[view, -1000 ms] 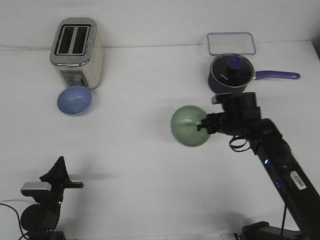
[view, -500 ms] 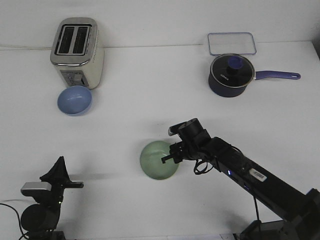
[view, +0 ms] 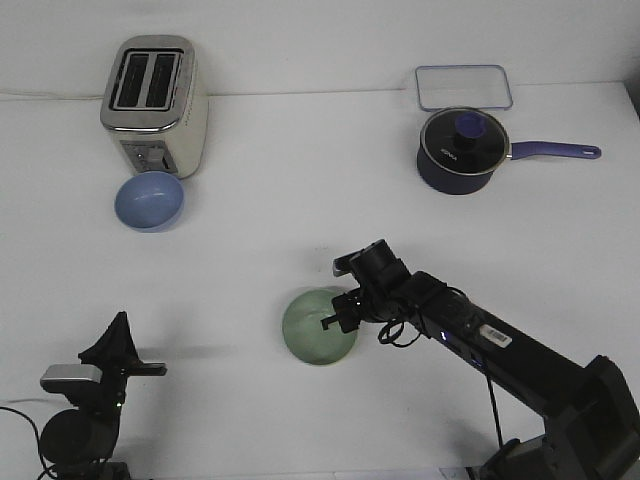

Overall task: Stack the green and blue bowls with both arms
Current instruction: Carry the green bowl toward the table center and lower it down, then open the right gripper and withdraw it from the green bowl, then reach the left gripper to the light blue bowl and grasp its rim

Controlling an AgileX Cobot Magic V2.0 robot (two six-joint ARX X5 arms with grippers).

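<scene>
The pale green bowl (view: 312, 330) sits low on the white table, near the front middle. My right gripper (view: 338, 312) reaches in from the right and is opening at the bowl's right rim. The light blue bowl (view: 149, 200) stands upright at the back left, just in front of the toaster and far from both grippers. My left gripper (view: 118, 342) is folded at the front left corner, well away from both bowls. Its fingers point up, and I cannot make out whether they are open.
A silver toaster (view: 155, 100) stands at the back left, touching or nearly touching the blue bowl. A dark navy saucepan (view: 459, 152) with a lid and a long handle is at the back right. A clear rectangular container (view: 463, 87) lies behind it.
My right arm carried the green bowl from mid-air at the centre right down and left to the table near the front middle. In the last half second it moved a little. The left arm stayed still.
</scene>
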